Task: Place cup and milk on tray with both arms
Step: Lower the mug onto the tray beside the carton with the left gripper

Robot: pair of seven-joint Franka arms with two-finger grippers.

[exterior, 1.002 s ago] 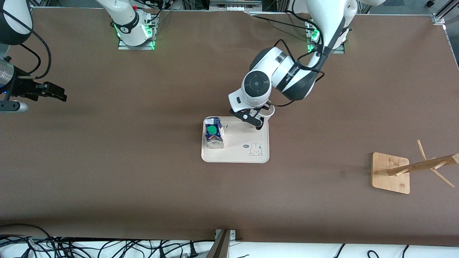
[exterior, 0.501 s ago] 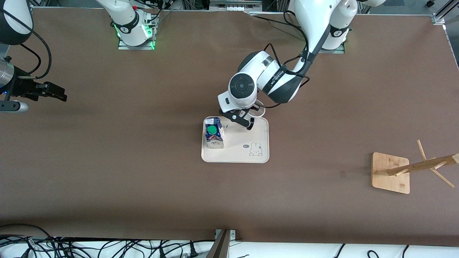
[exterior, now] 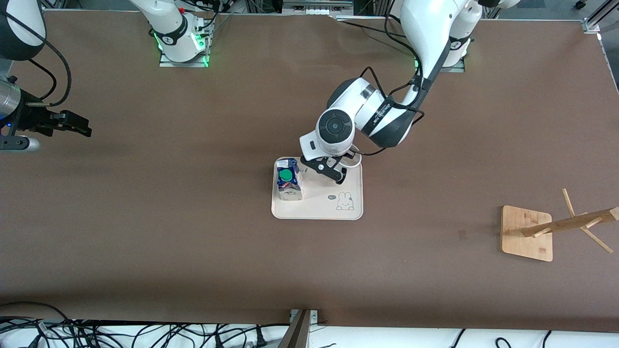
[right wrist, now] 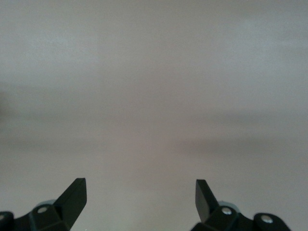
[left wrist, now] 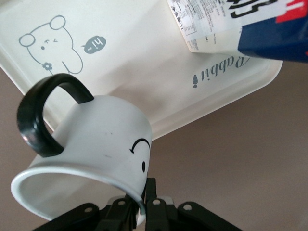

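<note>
Robot lab: bolted arm bases (exterior: pixel 183 46), cables (exterior: pixel 145 333)

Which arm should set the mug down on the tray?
The left. Its gripper already pinches the cup by the rim over the tray, beside the milk. The right gripper waits open at the table's end.

- A wide brown tabletop (exterior: pixel 193 232) fills nearly the whole front view, matte and evenly lit, with soft shadows lying across it.
- A wooden rack (exterior: pixel 556 227) with slanted pegs stands on a square wooden base toward the left arm's end of the tabletop.
- Small green lights (exterior: pixel 205 60) glow along the tabletop's upper edge in the front view.
- A tangle of black cables (exterior: pixel 121 333) lies on a pale surface along the edge nearest the front camera.
- Metal frame pieces (exterior: pixel 597 21) show at one upper corner.
</note>
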